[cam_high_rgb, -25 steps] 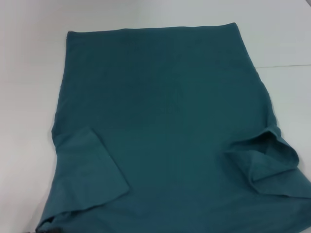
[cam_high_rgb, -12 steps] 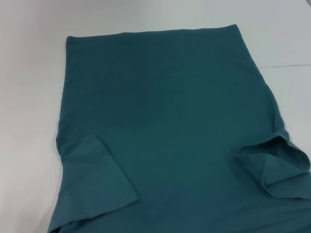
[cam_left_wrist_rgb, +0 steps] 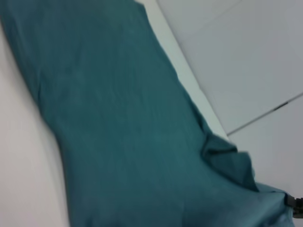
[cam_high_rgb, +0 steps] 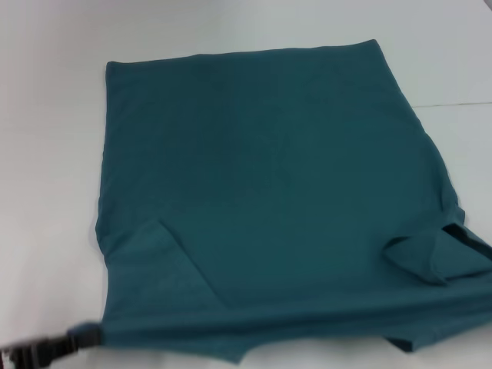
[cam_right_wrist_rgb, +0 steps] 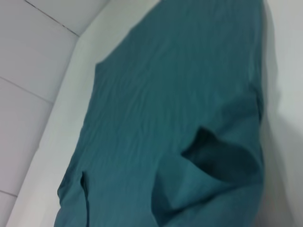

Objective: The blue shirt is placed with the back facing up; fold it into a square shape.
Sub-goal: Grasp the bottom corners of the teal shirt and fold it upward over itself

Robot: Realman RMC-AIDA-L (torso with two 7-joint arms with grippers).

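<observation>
Nearest the robot, the blue shirt's (cam_high_rgb: 261,192) shoulder edge is lifted off the white table (cam_high_rgb: 46,154) and stretched taut between the two arms. At the lower left corner the left gripper (cam_high_rgb: 65,344) shows as a dark blurred shape touching the cloth; its fingers are clamped on the shirt's edge. On the right, a dark, shadowed gap in the cloth shows at the folded-in sleeve. Beyond, both sleeves lie turned inward, and the plain body lies flat toward the far hem.

Teal blue shirt (cam_high_rgb: 269,184), plain side up, sleeves folded inward
</observation>
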